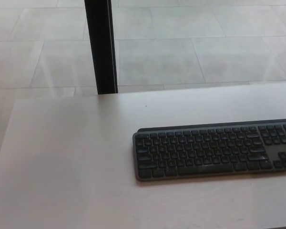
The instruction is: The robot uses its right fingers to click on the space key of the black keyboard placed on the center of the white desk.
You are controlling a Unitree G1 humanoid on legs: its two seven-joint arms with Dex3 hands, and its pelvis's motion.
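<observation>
Neither hand shows in the head view, so whether the right one is released, clenched or grasping anything cannot be told; every place below can only be given against the side it must come in from, the picture's right.

Largest is the tiled floor (pixel 190 57), pale and bare beyond the far edge, well out of any reach that matters. Next comes the white desk (pixel 66 162), which fills the lower half of the view. A black post (pixel 101 45) stands upright behind the desk's far edge, left of centre, well apart from where the right hand would work.

On the desk lies the black keyboard (pixel 209 152), flat, its long side roughly parallel to the near edge, toward the incoming hand's side and cut off by the right border. Smallest is the space key (pixel 204 169), the long bar in the nearest row, roughly mid-keyboard.

Judging from this, the press has not begun. The risk lies in the thick fingers: the keys sit tightly packed, so a fingertip coming down slightly off could catch the neighbouring keys or the row above. A slanting push might also slide the keyboard across the smooth desk.
</observation>
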